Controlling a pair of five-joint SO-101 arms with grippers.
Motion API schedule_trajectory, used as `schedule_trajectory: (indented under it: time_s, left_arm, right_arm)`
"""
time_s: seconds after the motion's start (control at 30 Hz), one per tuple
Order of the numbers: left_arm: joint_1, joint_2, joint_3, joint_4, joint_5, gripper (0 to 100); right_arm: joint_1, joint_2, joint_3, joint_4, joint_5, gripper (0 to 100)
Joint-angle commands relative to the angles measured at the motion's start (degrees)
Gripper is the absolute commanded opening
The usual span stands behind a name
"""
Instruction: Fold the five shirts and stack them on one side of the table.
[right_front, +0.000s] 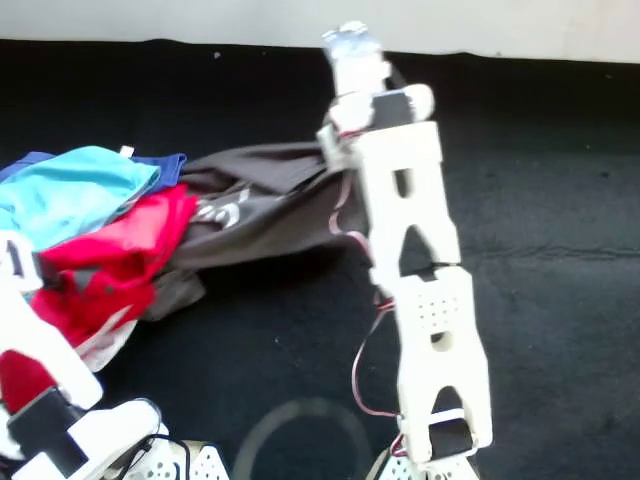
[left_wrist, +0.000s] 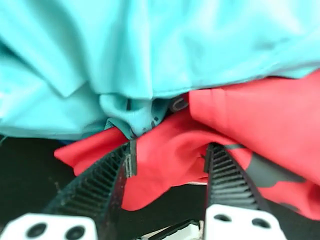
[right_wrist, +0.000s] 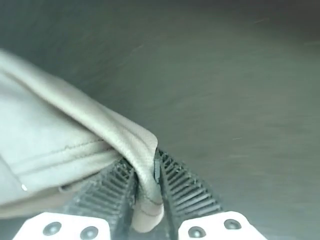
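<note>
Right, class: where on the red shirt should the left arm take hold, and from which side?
Probably best is the loose fold of the red shirt that bulges out from under the turquoise shirt, approached from the pile's near side. It sticks out free there, and the jaws of the left gripper stand open either side of it.

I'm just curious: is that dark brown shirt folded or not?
Not folded. The brown shirt is stretched out and rumpled, one edge pinched in the right gripper.

right claw (right_front: 332, 148) | clamps brown shirt (right_front: 255, 205) | teal shirt (right_front: 70, 190), red shirt (right_front: 120, 250) heaped
</note>
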Motion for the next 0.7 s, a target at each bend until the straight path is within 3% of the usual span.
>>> schedule_trajectory:
  time_s: [0.0,0.2,0.43,0.53,0.67]
  left_arm:
    - [8.4,-1.9,-3.4,-0.2,4.3,22]
    - [25.1,-1.5,-4.8,-0.8,10.6,22]
    - [43.9,-1.4,4.7,-10.7,12.8,22]
    - [48.0,-1.4,12.4,-16.8,12.8,22]
    - [47.9,-1.4,21.4,-26.5,12.7,22]
  right_arm:
    - [8.7,-0.7,-8.5,0.8,2.7,0.5]
    - [14.7,-0.7,-10.7,0.8,7.0,0.5]
    - [17.4,-4.4,-10.2,0.8,7.4,0.5]
    - [17.5,-6.9,-10.1,0.8,7.4,0.5]
    - [17.5,-9.1,-10.1,0.8,7.4,0.5]
